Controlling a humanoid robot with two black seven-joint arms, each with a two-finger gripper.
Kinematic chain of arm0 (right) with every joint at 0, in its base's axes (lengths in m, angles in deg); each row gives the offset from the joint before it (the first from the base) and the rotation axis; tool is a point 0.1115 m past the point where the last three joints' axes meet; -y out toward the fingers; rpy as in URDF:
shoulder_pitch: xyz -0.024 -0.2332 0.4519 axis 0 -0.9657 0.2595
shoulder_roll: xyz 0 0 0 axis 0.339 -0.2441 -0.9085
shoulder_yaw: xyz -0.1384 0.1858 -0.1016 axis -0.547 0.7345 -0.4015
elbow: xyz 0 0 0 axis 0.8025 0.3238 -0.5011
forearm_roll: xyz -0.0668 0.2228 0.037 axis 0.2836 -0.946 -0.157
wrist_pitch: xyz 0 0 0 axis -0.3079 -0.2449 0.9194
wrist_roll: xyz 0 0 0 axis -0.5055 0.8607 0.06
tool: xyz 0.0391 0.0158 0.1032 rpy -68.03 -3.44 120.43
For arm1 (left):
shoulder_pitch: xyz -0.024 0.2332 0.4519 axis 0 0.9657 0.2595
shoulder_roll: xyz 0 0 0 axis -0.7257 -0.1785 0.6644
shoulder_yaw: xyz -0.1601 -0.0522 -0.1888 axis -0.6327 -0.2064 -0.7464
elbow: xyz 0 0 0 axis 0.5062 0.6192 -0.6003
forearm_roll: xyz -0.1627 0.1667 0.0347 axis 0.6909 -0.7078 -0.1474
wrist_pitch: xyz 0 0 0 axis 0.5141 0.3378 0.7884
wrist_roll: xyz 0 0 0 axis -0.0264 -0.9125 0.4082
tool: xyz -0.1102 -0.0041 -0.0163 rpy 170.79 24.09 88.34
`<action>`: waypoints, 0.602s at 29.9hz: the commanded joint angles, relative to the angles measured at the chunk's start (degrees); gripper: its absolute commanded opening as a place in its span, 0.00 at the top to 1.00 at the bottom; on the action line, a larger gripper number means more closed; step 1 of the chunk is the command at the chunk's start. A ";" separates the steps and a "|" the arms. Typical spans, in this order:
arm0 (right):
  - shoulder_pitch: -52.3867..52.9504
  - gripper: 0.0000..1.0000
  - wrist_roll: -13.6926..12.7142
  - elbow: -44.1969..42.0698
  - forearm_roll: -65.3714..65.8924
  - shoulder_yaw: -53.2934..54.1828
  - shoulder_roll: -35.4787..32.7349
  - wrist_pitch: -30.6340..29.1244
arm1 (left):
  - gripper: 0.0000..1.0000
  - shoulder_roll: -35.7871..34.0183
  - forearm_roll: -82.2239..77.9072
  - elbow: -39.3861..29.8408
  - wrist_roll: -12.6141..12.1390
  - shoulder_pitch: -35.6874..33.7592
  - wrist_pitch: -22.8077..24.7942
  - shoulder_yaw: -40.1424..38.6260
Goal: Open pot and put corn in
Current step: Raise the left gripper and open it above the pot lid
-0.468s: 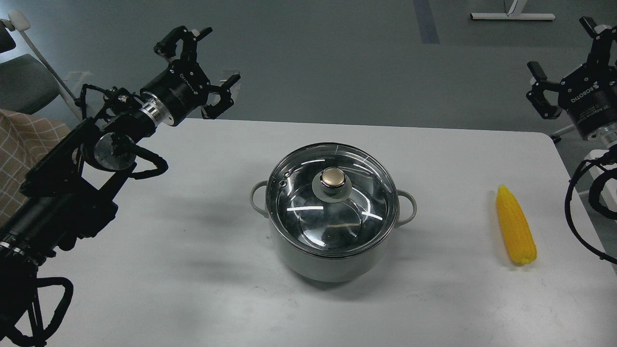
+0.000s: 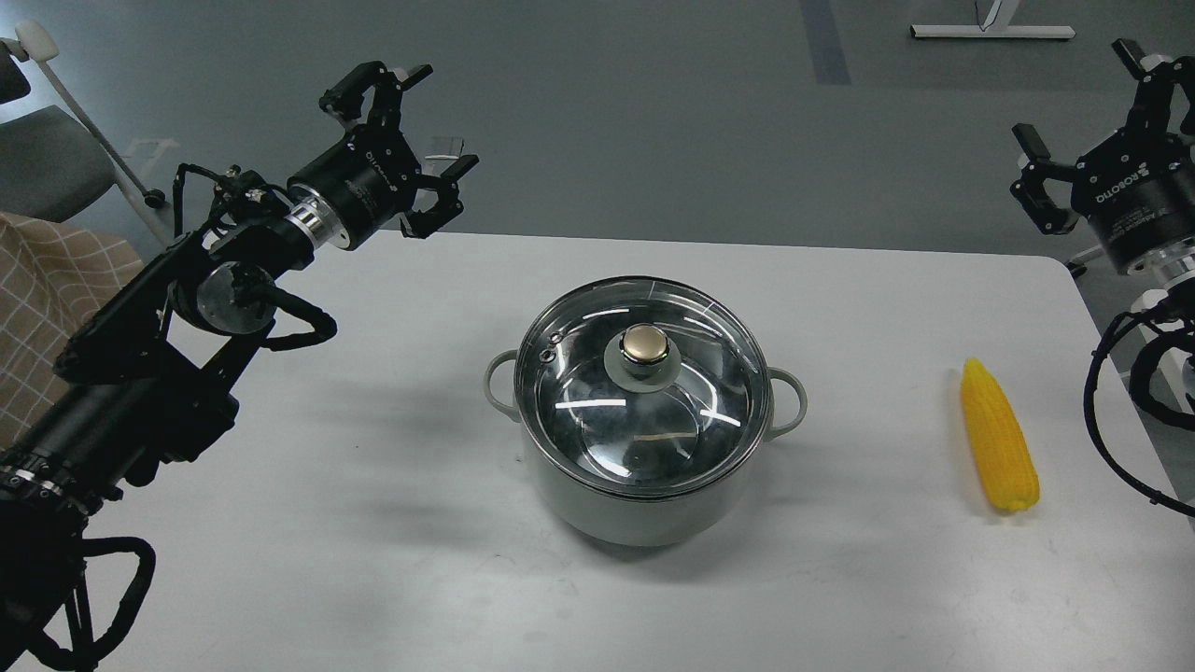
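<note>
The pale grey-green pot (image 2: 644, 509) stands at the middle of the white table (image 2: 373, 448), covered by its glass lid (image 2: 597, 411) with a gold knob (image 2: 646, 343). The yellow corn (image 2: 999, 436) lies on the table to the right of the pot, pointed end away from me. My left gripper (image 2: 439, 121) is open and empty, raised above the table's far left edge, up and left of the pot. My right gripper (image 2: 1078, 98) is open and empty, raised beyond the table's far right corner, above the corn.
A grey chair (image 2: 47, 159) and a checked cloth (image 2: 47, 280) are at the left, off the table. A white stand base (image 2: 990, 31) lies on the floor at the far right. The table's right edge runs close to the corn.
</note>
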 commanded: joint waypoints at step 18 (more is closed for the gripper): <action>0.05 0.00 -0.01 -0.18 0.00 -0.09 0.46 0.00 | 0.01 3.12 0.38 6.41 4.53 -0.88 -10.90 -5.34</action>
